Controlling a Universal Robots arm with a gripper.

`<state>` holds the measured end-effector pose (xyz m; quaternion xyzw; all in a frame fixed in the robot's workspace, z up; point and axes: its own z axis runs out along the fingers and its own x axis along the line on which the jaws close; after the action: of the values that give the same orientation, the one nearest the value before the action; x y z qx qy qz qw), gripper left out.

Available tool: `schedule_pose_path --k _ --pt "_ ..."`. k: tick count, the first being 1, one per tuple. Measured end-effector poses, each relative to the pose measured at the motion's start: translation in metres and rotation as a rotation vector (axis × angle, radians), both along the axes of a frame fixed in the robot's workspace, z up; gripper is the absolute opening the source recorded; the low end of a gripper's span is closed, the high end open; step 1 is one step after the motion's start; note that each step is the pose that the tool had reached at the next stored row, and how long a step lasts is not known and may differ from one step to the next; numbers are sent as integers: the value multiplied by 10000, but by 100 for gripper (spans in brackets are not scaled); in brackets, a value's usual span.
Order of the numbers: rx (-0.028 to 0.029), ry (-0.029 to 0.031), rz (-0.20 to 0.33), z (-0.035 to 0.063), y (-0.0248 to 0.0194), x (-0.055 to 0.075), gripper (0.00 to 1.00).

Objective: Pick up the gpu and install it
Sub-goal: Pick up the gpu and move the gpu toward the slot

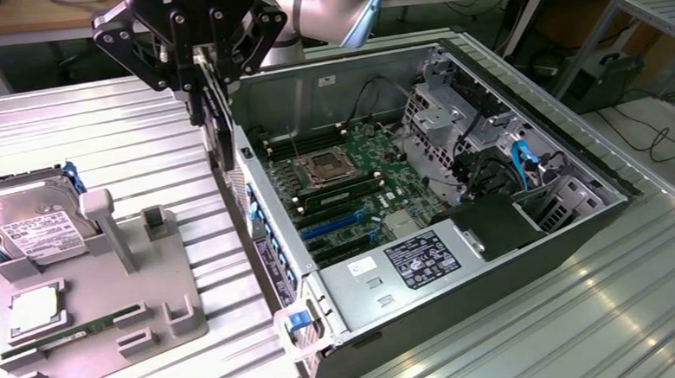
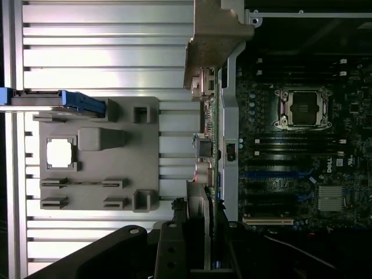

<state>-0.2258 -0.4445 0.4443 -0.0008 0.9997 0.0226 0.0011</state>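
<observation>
The black two-fingered gripper [image 1: 204,90] is clenched on the gpu [image 1: 224,136], a thin flat dark expansion card. The card hangs edge-on and upright from the fingers, probably so that its lower edge can meet a slot squarely. It is in the air over the left wall of the open dark metal computer case [image 1: 309,86], clear of the grey plastic fixture tray [image 1: 146,294] on the exterior view's left. The silver hard drive with a white label [image 1: 27,224] and the narrow green memory stick [image 1: 74,334] remain on that tray. Inside the case lies the green motherboard [image 1: 367,187] with its blue expansion slots [image 1: 333,226] just right of the card. From the wrist view the gpu [image 2: 207,197] runs at right angles to those slots [image 2: 273,174] — carried over, not yet seated.
</observation>
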Motion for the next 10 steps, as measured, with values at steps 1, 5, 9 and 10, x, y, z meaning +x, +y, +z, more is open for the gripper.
schedule_pose_path --k 1,5,9,10 --pt "0 0 0 0 0 7 27" --pt "-1 0 3 0 0 35 27" --pt "1 -1 55 -1 0 61 27" --pt "0 -1 85 -1 0 66 27"
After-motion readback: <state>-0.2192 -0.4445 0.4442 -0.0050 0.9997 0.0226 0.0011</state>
